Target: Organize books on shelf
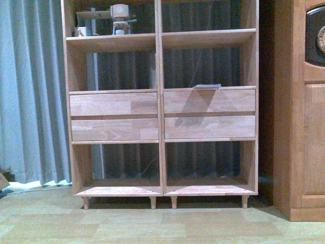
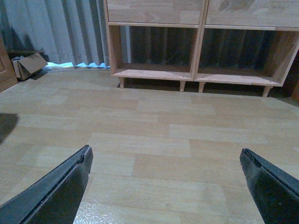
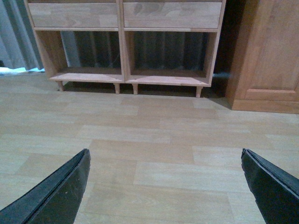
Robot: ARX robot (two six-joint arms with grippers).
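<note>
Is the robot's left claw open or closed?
Open. On the left gripper, the two dark fingers stand far apart, with only bare floor between them.

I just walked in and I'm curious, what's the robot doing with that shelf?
Nothing is being held right now. The robot's left tool and right tool are both open and empty, above the wooden floor, facing the shelf. What looks like a thin, light grey sheet lies flat on top of the right-hand drawers. A few small things sit in the upper left compartment.
</note>
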